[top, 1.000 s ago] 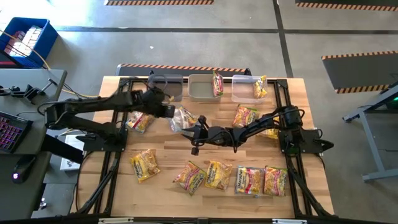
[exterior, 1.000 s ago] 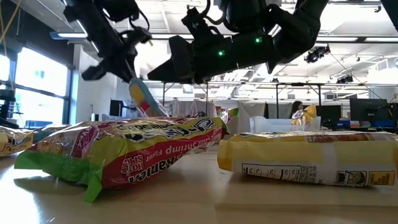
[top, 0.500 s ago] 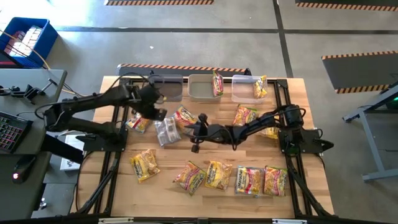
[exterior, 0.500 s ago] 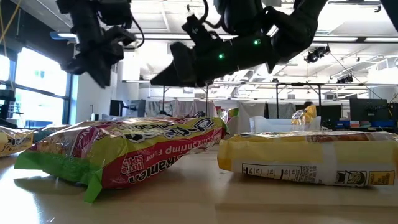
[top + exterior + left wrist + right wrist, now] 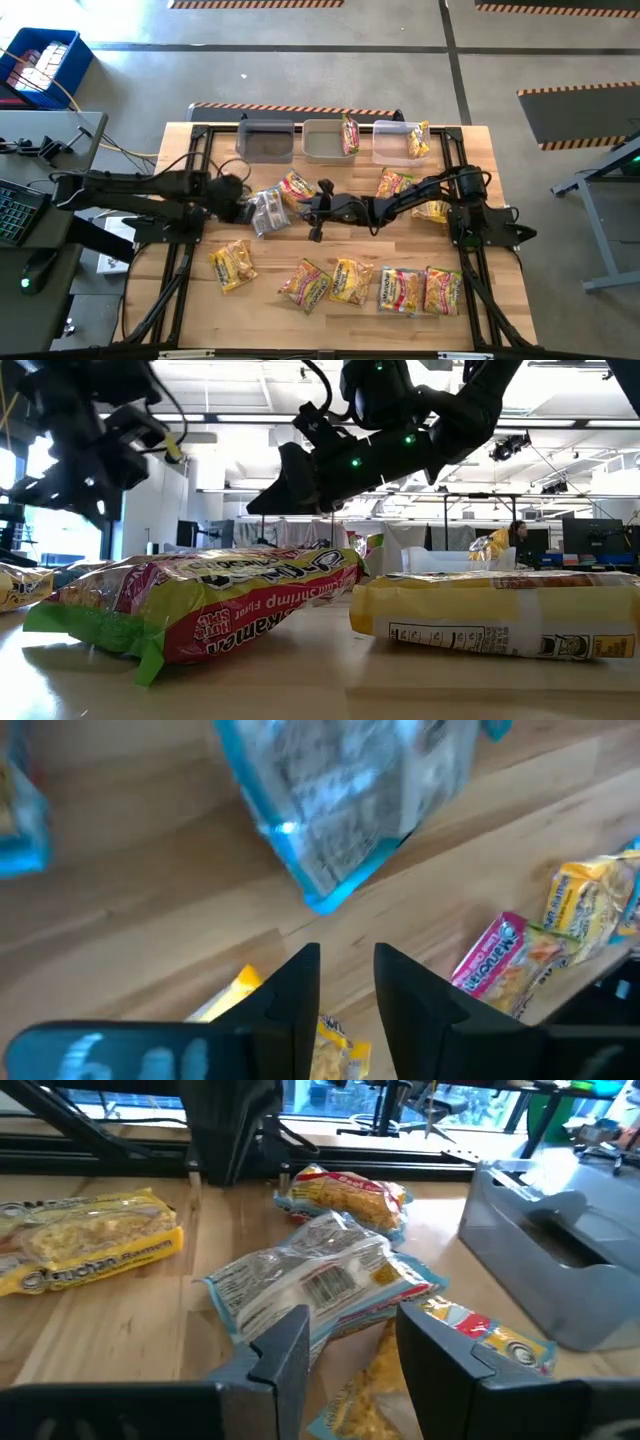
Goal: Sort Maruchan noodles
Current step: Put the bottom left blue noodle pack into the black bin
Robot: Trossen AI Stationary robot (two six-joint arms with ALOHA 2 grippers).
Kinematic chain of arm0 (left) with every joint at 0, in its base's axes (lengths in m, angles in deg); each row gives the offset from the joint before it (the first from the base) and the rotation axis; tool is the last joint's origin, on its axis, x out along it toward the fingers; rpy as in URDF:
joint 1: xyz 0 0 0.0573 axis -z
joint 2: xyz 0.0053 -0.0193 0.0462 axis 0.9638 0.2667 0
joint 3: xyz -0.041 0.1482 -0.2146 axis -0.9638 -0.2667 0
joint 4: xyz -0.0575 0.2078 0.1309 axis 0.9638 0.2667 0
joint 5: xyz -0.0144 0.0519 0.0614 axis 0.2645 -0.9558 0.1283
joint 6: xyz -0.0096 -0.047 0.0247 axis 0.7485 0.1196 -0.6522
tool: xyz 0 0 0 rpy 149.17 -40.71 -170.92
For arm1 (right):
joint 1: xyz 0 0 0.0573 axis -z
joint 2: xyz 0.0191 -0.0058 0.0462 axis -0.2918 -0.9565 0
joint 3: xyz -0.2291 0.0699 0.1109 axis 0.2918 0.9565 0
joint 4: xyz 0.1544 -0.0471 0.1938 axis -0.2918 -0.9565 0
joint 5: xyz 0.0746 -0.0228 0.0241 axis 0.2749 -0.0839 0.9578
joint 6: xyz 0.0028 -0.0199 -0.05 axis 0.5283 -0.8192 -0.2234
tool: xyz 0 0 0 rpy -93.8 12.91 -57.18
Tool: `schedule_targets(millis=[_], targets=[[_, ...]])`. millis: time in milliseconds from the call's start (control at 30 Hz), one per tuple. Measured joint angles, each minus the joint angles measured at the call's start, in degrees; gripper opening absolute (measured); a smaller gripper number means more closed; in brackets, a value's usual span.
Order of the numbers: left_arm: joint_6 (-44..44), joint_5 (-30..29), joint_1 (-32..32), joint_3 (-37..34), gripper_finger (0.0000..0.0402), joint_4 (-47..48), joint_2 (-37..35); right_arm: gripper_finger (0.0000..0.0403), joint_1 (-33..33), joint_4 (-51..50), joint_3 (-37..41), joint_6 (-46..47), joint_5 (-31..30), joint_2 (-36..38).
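Your right tool (image 5: 318, 208) is hovering released just beside the silvery-grey crinkly plastic noodle packet (image 5: 266, 210) lying mid-desk on a yellow one, and your left tool (image 5: 243, 203) is hanging released, touching nothing. You are probably dealing with something light, slippery and brittle inside, so aim for its crimped end seam.
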Motion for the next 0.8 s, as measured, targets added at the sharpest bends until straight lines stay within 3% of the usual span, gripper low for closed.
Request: schedule_targets(millis=[167, 467, 700, 800], targets=[[1.7, -5.2, 2.5, -5.9, 0.0114, -4.4, -2.4, 0.0134, -0.1, -0.2, 0.0, 0.1, 0.9, 0.0], [-0.4, -15.4, 0.2, -11.1, 0.0189, -9.2, -2.4, 0.0134, -0.1, 0.0, 0.0, 0.1, 1.5, 0.0], [-3.1, -13.3, -3.7, -18.7, 0.0205, -28.4, -2.5, 0.0134, -0.1, 0.1, 0.0, 0.1, 1.5, 0.0], [-2.4, -13.0, -5.1, -21.9, 0.0205, -32.4, -2.5, 0.0134, -0.1, 0.1, 0.0, 0.1, 1.5, 0.0]])
